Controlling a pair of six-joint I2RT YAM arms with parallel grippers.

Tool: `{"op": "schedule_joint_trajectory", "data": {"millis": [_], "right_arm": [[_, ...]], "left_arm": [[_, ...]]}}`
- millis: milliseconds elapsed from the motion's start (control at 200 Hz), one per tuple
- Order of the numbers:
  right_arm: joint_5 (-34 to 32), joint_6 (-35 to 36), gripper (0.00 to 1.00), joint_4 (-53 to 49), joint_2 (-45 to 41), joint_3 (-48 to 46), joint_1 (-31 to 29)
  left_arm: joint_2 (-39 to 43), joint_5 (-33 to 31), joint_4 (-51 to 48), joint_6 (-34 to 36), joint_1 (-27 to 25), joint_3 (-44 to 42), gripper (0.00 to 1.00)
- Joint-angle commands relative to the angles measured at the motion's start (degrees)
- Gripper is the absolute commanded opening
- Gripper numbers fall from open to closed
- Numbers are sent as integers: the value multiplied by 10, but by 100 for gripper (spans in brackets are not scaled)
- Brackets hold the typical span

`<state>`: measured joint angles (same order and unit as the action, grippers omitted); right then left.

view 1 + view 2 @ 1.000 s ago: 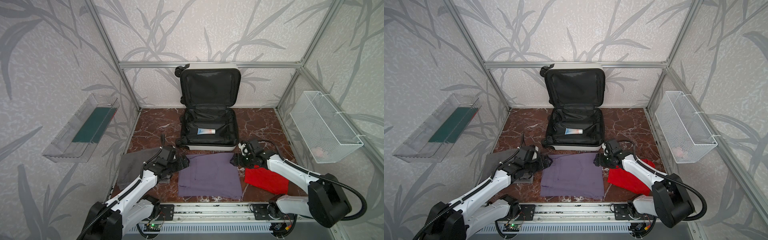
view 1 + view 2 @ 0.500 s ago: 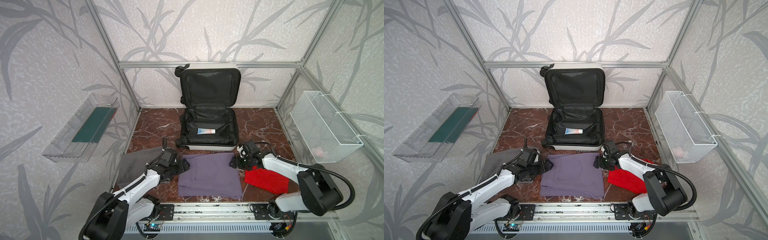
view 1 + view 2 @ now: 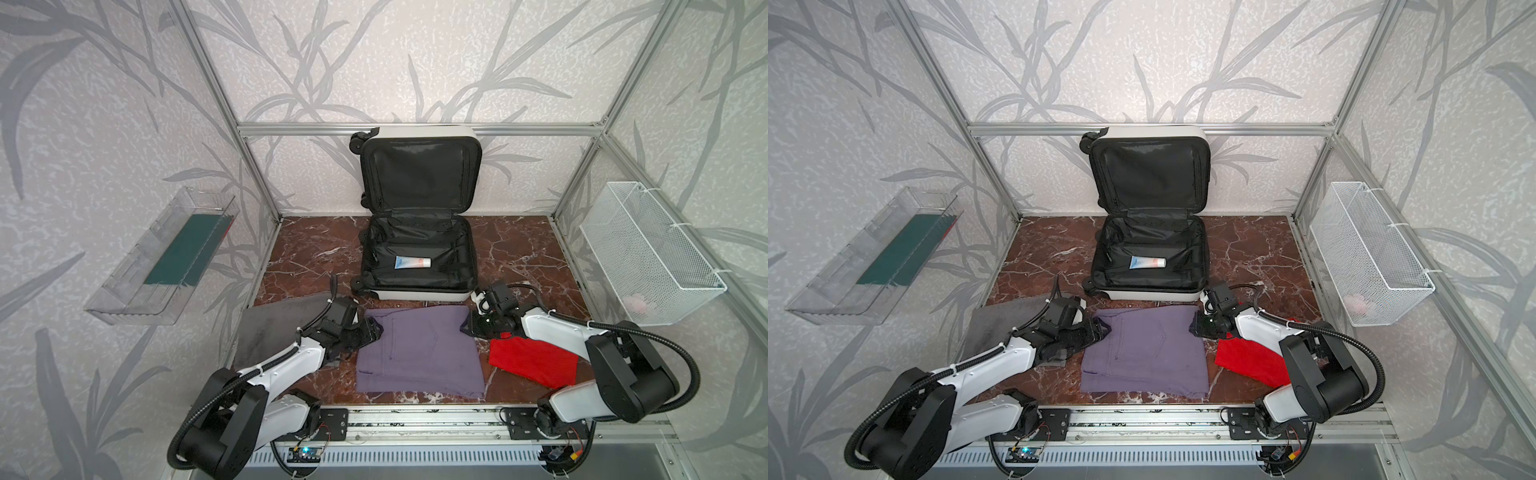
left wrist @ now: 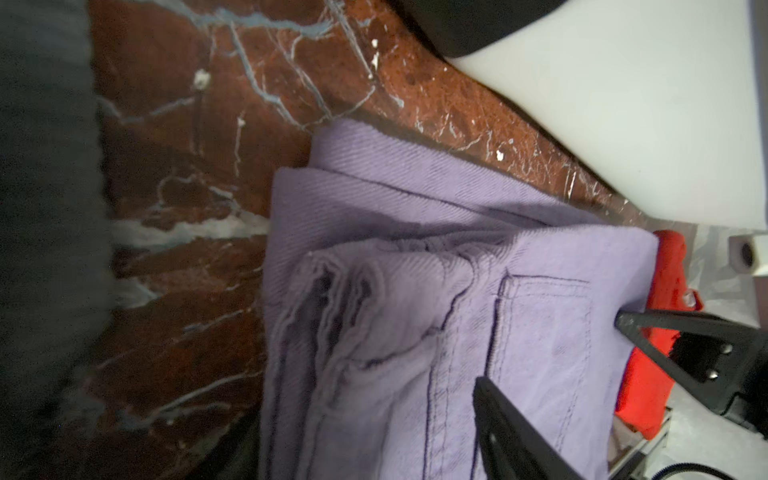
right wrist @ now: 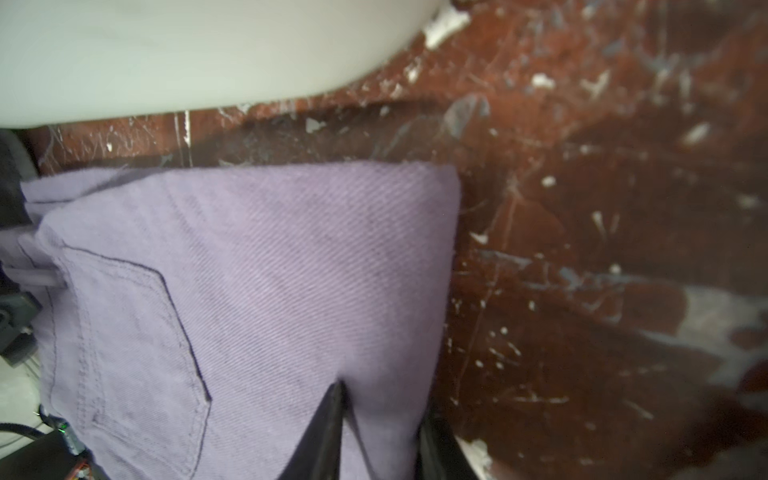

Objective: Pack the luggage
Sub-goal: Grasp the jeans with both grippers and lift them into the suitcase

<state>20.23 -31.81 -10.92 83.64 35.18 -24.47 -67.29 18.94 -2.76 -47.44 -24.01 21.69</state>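
A robotics lab test cell: aluminium frame, leaf-patterned wall panels, a marble-look tabletop, and robot arms mounted on a front rail

In both top views, pale walls papered with grey leaf sprays close the cell at 9, 12 and 3 o'clock. They are held in aluminium framing whose rail runs across the 12 o'clock wall. The floor is glossy red-brown marble veined in white, with a clear plastic tray hanging on the 9 o'clock wall and a white wire basket on the 3 o'clock wall, all under soft, even light.
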Motion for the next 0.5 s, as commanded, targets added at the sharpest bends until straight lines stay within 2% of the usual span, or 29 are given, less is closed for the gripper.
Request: {"op": "schedule_joint_trajectory", "data": {"millis": [0,25,135,200,495], "right_arm": [[23,-4,5,1,-6,-14,-1],[26,-4,0,2,-9,-15,-1],[41,-2,0,0,-23,-19,-1],[53,0,0,-8,-38,-18,-1],[86,19,0,-120,-172,20,-8]], "left_arm": [[-6,26,43,-21,-8,-25,52],[-6,28,49,-23,-9,-27,47],[3,32,61,-29,-13,-31,20],[17,33,54,-32,-15,-28,0],[201,-4,-95,-41,-35,31,0]]}}
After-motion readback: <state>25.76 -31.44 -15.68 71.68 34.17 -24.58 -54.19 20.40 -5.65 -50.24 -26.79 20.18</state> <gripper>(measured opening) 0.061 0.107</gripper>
